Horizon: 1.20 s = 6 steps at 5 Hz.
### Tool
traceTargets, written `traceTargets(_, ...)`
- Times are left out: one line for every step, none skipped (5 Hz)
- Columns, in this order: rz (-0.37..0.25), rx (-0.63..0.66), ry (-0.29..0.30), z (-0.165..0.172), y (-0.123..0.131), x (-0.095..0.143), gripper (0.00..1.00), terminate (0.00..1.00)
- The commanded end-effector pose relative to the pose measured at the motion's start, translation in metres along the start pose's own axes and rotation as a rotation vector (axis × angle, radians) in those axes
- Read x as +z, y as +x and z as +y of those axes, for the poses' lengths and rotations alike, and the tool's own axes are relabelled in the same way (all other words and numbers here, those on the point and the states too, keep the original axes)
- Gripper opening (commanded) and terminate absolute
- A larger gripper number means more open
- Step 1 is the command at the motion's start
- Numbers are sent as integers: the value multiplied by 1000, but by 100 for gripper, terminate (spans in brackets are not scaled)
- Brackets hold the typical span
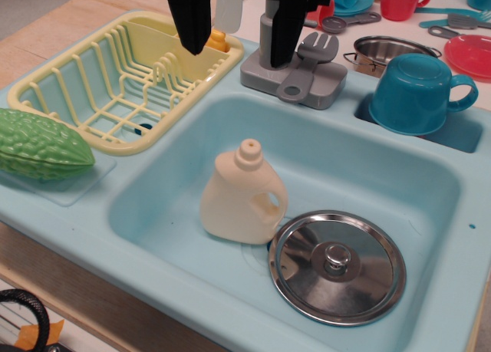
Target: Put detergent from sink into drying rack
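Observation:
The cream-beige detergent jug stands upright in the middle of the light blue sink, its loop handle facing right and touching a metal lid. The pale yellow drying rack sits at the sink unit's back left, with a small orange-yellow item in its utensil compartment. My black gripper hangs at the top centre, high above the sink's back edge, between the rack and the faucet. Its two fingers are spread wide and hold nothing.
A round metal lid lies in the sink's front right. A grey faucet stands at the back edge. A blue cup sits upside down in the side recess. A green bumpy vegetable lies at left. Pot and dishes are at back right.

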<state>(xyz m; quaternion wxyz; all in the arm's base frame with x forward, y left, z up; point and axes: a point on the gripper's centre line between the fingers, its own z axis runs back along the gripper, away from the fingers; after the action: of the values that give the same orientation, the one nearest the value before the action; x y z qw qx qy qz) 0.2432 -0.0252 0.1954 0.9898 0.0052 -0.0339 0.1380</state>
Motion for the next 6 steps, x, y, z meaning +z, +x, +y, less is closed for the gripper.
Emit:
traceTargets(0,0,0,0,0,0,100,0)
traceTargets(0,245,72,-9,-6,-1,100,0)
traceTargets(-50,497,81,-12,-17,-3,100,0)
traceTargets(-56,684,59,-11,-20,-14,100,0)
traceTargets(-96,848,15,-11,-21,-24,100,0)
traceTargets(-107,937,3,-9,-18,-30,100,0)
